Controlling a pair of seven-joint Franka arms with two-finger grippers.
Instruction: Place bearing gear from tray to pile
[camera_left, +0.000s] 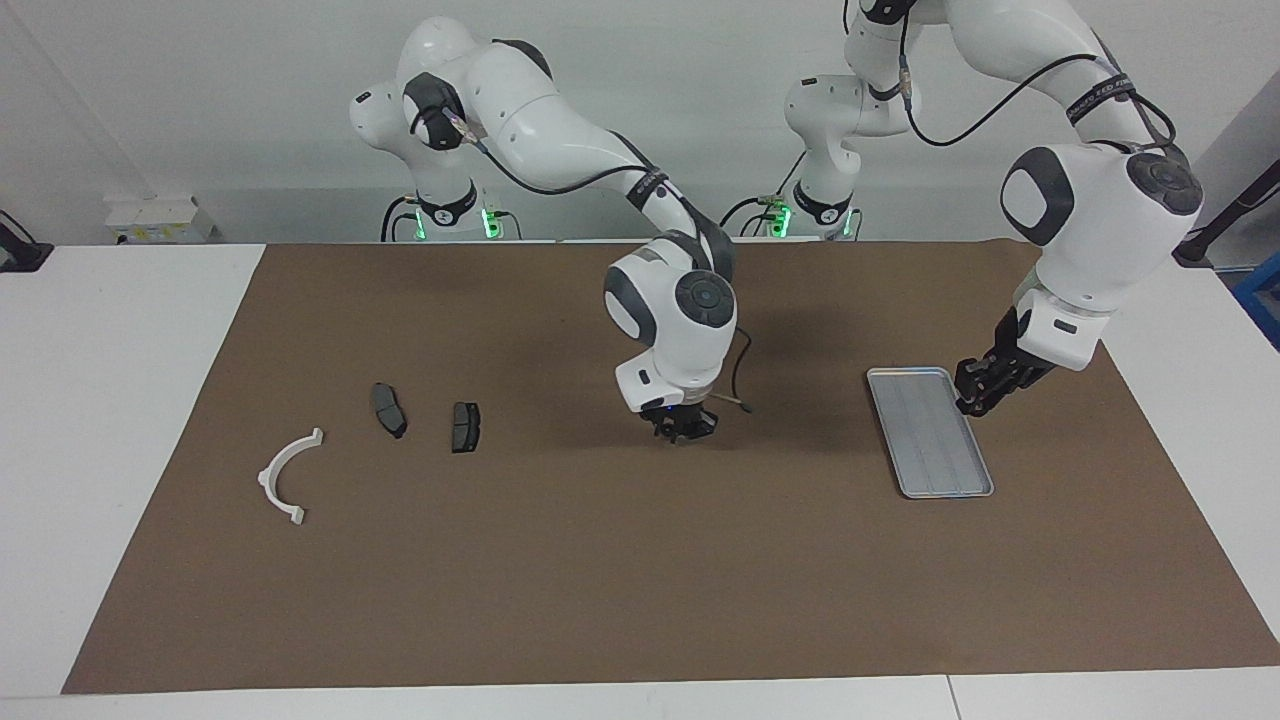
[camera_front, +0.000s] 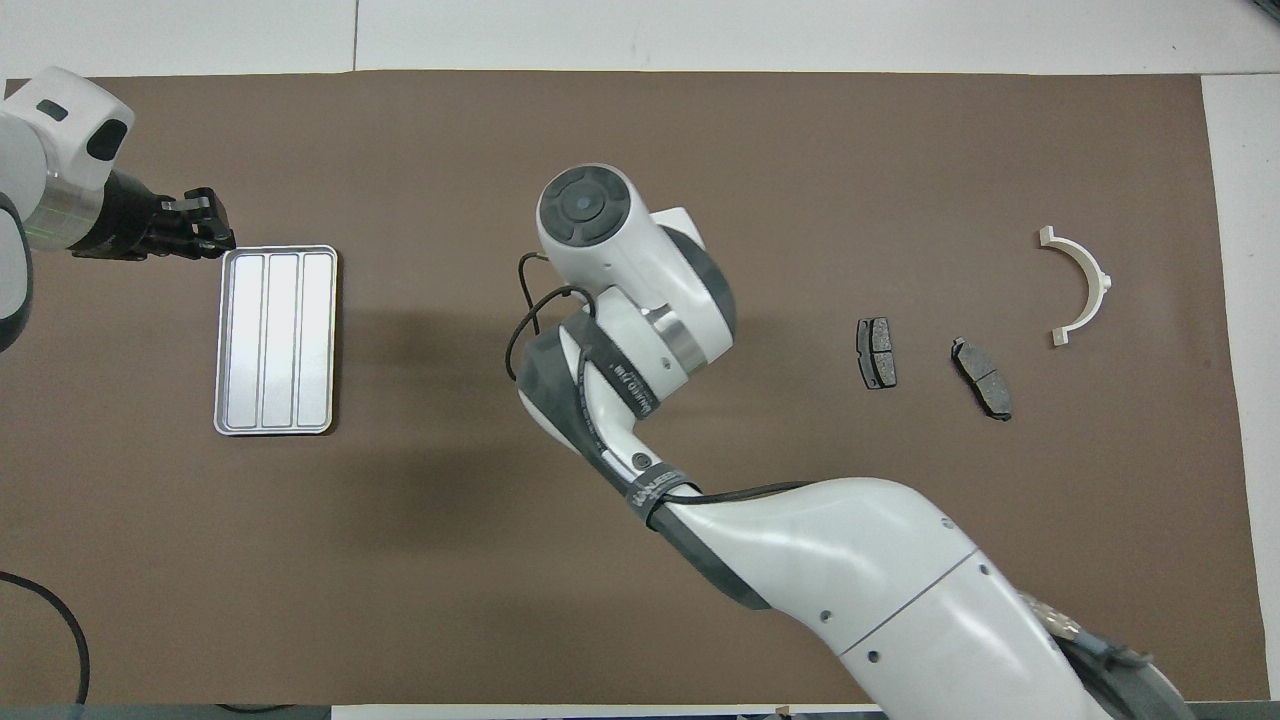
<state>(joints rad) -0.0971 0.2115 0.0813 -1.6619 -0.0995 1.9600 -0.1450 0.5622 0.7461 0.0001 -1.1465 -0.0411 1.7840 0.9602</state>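
Plainly, the ribbed silver tray (camera_left: 930, 432) lies bare; neither hand's grip can be told.

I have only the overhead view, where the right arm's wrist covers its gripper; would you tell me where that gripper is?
Observer: The facing view shows the right gripper hanging low over the brown mat, between the tray and the brake pads.
Operator: Thank you. Is the left gripper touching the tray?
Observer: It appears not; the left gripper is raised, beside the tray's rim at the left arm's end.
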